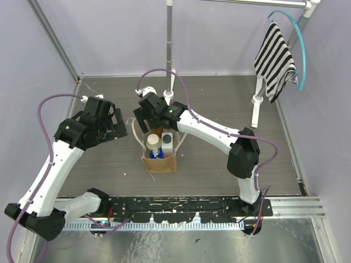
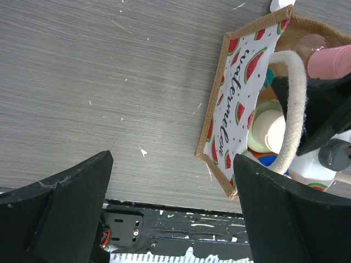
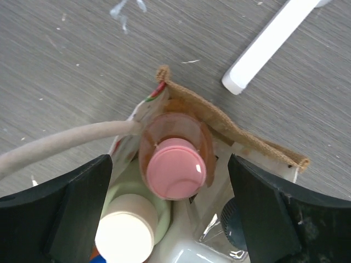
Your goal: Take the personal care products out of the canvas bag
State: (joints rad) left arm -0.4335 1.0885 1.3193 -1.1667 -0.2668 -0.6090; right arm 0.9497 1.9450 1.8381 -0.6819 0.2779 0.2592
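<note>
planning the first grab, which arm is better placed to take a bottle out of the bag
Probably the right arm: its open jaws line up either side of the pink-capped bottle in the canvas bag. The left arm, jaws open too, sits beside the bag.

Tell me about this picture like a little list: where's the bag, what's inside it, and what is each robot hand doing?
bag: canvas bag standing upright on the table, top open
inside: pink-capped bottle, cream-capped bottle, dark-capped bottle
right arm: right gripper open, fingers on either side of the pink-capped bottle
left arm: left gripper open, over the table beside the bag
</note>
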